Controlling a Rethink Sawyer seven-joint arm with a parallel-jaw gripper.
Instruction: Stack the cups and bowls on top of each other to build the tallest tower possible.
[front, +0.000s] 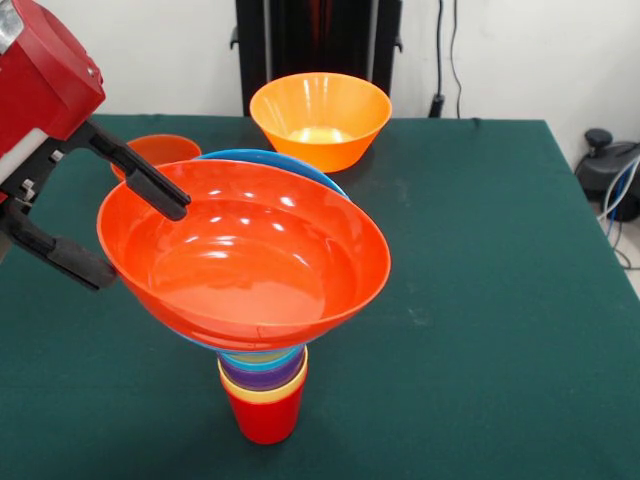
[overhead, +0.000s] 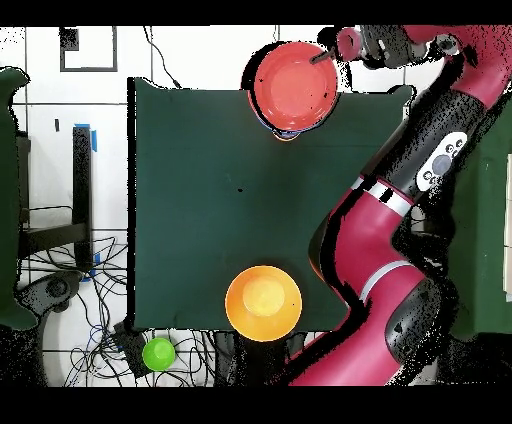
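- Two black fingers (front: 150, 185) of the gripper (front: 125, 228) stand spread wide at the left rim of the orange bowl (front: 245, 255); one reaches over the rim and ends above the bowl's inside, the other ends just outside the rim, lower down. Whether either touches the rim cannot be told.
- The rim lies between the fingers, which are not clamped on it.
- This wide orange bowl tops the tower (front: 262, 385), tilted so that its inside faces the front view.
- Just under it, a blue bowl (front: 262, 157) shows as a thin edge behind the far rim.
- Below the bowls, nested cups narrow downward: blue, purple and pale yellow bands, with a red cup (front: 263, 418) as base on the green surface (front: 480, 300).
- The tower stands near the front edge of the surface in the front view; in the overhead view, the orange bowl (overhead: 293, 85) sits at the top edge of the surface (overhead: 190, 200).
- A large yellow-orange bowl (front: 320, 118) stands alone, upright, well apart from the tower at the far side; overhead it appears at (overhead: 263, 302).
- A small orange bowl (front: 162, 149) peeks out behind the fingers, far from the tower.
- The red arm (overhead: 400, 200) runs along one side of the surface in the overhead view.
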